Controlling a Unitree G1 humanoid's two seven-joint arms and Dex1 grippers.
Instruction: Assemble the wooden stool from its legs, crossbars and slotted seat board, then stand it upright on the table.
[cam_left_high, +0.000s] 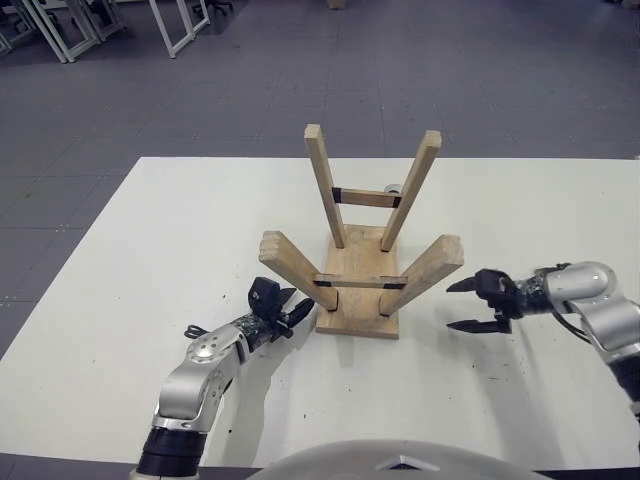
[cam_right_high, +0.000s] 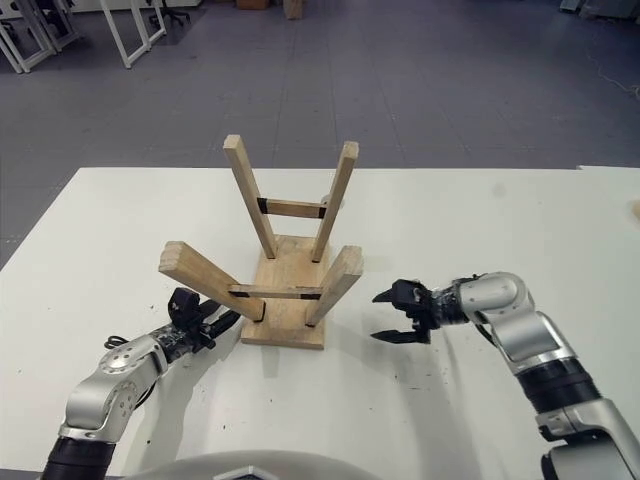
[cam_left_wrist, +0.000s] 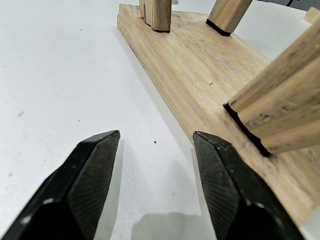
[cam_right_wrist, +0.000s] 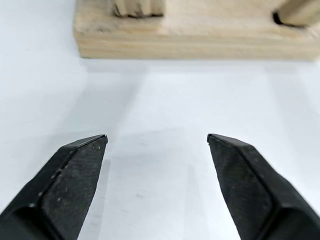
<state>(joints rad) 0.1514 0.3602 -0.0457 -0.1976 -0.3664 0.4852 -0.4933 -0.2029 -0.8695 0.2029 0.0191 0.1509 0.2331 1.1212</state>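
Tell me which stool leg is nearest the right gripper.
The near right leg, splaying toward the right gripper; the other three stand farther left or back.

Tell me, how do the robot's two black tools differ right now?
The left tool sits close beside the edge of the seat board; the right tool hangs farther off on the opposite side. The right tool looks spread wider than the left tool. Both are open and hold nothing.
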